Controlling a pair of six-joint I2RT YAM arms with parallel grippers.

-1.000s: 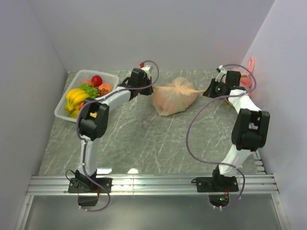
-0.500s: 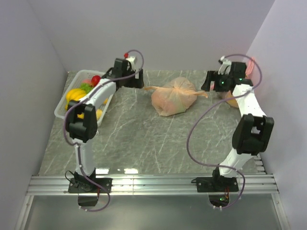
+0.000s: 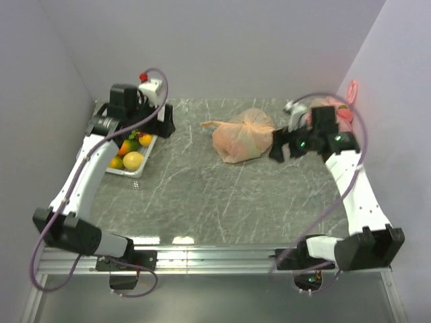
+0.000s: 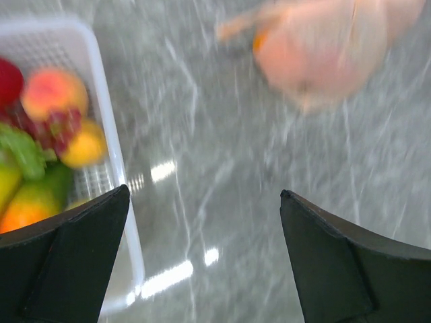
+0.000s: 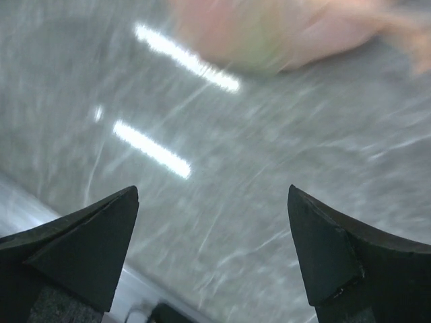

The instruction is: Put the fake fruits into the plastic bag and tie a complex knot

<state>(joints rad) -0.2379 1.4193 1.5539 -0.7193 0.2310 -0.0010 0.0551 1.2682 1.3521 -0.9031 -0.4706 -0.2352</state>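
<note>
The plastic bag (image 3: 242,140) lies closed on the grey marbled table (image 3: 202,202), between the two grippers. Its handles are gathered on top into the knot (image 3: 256,125), and one short end sticks out on the side facing the left gripper (image 3: 166,125). That gripper is released, its black fingers (image 4: 67,262) spread wide with only bare table between them. It is well apart from the bag, which in its blurred wrist view (image 4: 323,54) sits ahead and off to the right of the fingers, with a small orange patch showing through the film. The right gripper (image 3: 278,147) is also released and grasps nothing; from above it sits just beside the bag's other side, pointing at it, and whether it touches the film cannot be told there. In its own blurred wrist view the bag (image 5: 269,33) is a peach smear ahead of the parted fingers (image 5: 81,249), with a stretch of table and bright light reflections in between. Beneath and to the left of the left gripper stands a white plastic basket (image 3: 138,173) with fake fruits (image 3: 128,145) in it; in the wrist view they include a peach-coloured one, dark red grapes, a yellow one, something red and something green (image 4: 54,91). Behind the right arm, by the wall, rests a pink bag (image 3: 335,110).
</note>
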